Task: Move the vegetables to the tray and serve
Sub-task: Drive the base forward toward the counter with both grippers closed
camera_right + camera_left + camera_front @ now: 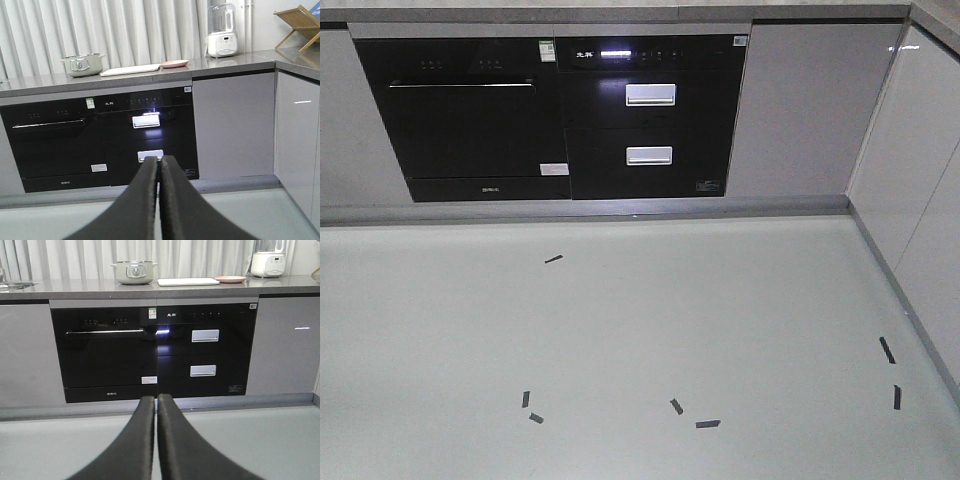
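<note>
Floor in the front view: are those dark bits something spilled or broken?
Probably not. The short dark strips lie flat on the pale floor, mostly in loose pairs at odd angles, more like stuck-on tape marks than debris. No puddle or crumbs show, and the black appliances behind look intact.

Tray [188, 281] white; plate [230, 279] pink; pot [133, 272] pale grn; oven [104, 357] blk.
</note>
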Controlling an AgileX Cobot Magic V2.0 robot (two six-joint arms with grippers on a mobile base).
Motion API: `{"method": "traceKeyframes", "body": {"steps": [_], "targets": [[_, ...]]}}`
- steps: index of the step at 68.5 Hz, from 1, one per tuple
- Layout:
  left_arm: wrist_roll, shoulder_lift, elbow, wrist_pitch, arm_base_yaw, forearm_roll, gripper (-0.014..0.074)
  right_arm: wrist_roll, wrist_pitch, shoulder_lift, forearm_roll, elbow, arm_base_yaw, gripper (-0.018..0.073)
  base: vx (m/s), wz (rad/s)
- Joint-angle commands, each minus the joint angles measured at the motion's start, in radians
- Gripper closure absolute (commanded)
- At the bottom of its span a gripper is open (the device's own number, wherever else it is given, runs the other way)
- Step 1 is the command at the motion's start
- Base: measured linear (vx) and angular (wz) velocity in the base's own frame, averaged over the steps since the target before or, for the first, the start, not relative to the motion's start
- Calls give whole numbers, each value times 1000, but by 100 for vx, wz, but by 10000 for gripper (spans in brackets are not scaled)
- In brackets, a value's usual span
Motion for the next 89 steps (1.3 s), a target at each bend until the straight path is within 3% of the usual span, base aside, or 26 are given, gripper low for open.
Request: {"method": "traceKeyframes", "body": {"steps": [1,89], "targets": [[-2,-15,27,-73,1,-1,602,-5,-77,-5,-12,15,-7,561,0,0],[-2,-15,27,-73,1,-1,602,-5,-77,-5,-12,15,-7,561,1,1]]}}
